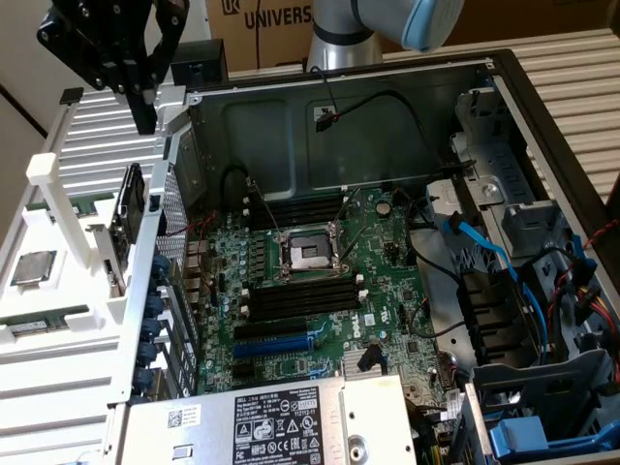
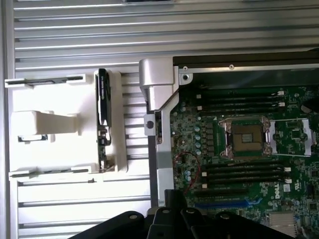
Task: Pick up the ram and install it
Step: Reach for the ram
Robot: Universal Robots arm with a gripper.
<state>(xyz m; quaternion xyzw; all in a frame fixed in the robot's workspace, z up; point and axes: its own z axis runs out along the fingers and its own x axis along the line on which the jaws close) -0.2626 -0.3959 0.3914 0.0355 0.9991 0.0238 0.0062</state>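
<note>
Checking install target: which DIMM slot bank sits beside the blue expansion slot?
The bank between the CPU socket and the blue slot; the other bank lies beyond the socket.

The ribbed metal worktop (image 1: 572,87) carries a white holder (image 1: 46,172) on the exterior view's left. An open computer case (image 1: 291,136) stands just beside it, filling the rest.

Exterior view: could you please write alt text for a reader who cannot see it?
The black gripper hangs off to the side of the ram, which stands on edge in a white holder beside an open computer case with its motherboard exposed.
</note>
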